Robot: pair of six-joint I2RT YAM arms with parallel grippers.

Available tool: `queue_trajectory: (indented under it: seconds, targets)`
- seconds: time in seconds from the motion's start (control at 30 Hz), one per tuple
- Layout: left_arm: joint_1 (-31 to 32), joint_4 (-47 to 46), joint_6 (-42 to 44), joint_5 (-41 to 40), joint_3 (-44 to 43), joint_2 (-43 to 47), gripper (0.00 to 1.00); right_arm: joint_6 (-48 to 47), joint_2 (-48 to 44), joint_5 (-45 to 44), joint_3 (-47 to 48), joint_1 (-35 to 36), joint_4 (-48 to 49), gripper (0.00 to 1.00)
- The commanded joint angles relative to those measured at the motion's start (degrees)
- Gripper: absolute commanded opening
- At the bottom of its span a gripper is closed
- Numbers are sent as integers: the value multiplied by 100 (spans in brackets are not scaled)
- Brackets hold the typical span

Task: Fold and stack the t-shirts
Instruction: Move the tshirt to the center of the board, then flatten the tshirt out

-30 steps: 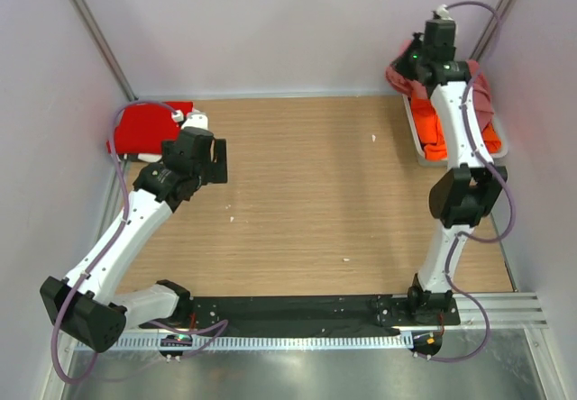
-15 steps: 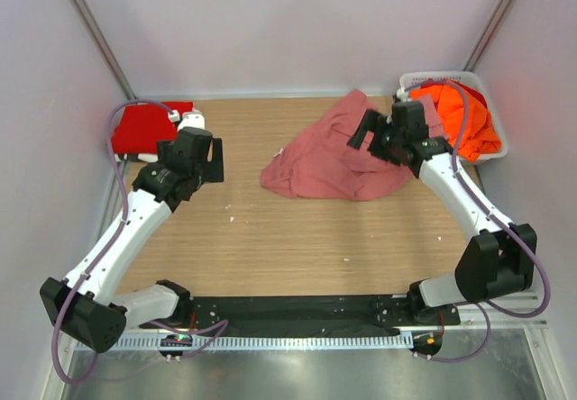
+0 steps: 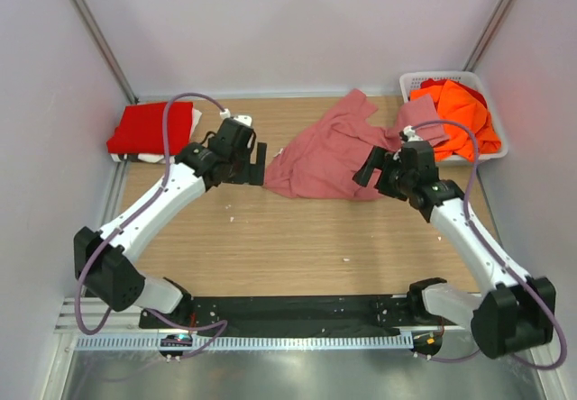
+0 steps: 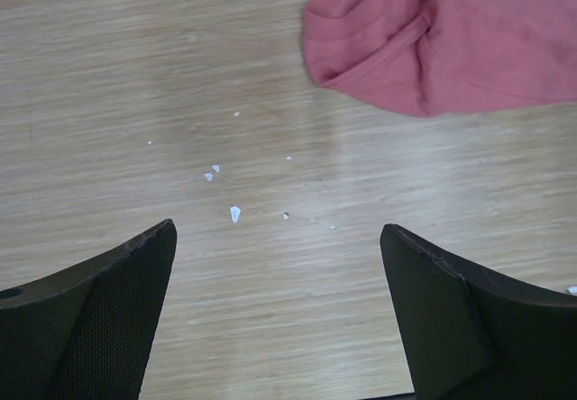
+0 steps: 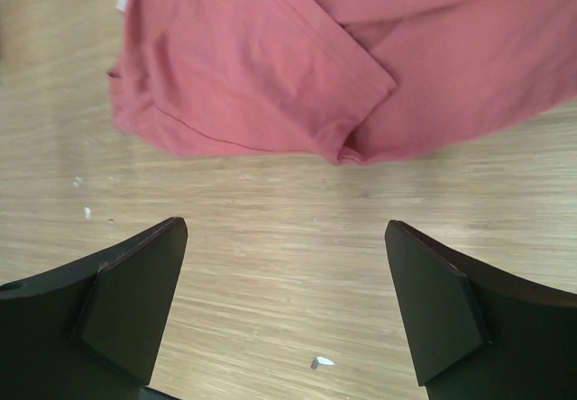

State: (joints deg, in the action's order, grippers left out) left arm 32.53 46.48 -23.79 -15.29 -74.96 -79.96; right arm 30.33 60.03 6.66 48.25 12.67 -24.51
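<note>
I see rose-pink t-shirt [image 3: 329,152] crumpled in soft folds on wood-grain table [image 3: 297,229]; left gripper [image 4: 278,227] and right gripper [image 5: 285,223] both spread apart, empty.

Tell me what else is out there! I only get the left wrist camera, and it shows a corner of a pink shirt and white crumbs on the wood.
Observer: A red t-shirt lies squared up at the far left corner of the table.
Operator: Where are the orange ones?
Observer: The orange t-shirts are heaped in the white basket at the far right corner.
Operator: Is the other hand holding the pink shirt?
Observer: No. The right gripper is open and empty, and the pink t-shirt lies crumpled on the wood just beyond its fingers.
</note>
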Motion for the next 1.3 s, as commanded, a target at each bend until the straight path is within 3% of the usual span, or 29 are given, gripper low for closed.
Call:
queue_trajectory:
  seconds: [0.0, 0.2, 0.3, 0.5, 0.7, 1.0, 1.13, 1.27]
  targets:
    - [51, 344, 120, 1, -545, -63, 95, -149, 772, 302, 78, 25, 421, 98]
    - [51, 459, 595, -1564, -328, 305, 97, -317, 2362, -288, 913, 34, 517, 86]
    - [34, -15, 542, -1644, 384, 673, 99, -299, 3099, -313, 1335, 165, 545, 82]
    - [42, 98, 577, -2188, 412, 728, 99, -440, 4076, -865, 1960, 289, 430, 81]
    - [34, 151, 569, -2215, 412, 728, 99, -545, 4684, -859, 2531, 289, 412, 77]
    - [42, 177, 560, -2180, 403, 737, 99, -659, 5124, -868, 2918, 447, 324, 57]
    - [42, 195, 551, -2215, 403, 710, 99, -677, 5194, -894, 3006, 535, 237, 37]
    - [42, 221, 542, -2277, 394, 684, 98, -660, 5159, -1070, 3076, 693, 149, 29]
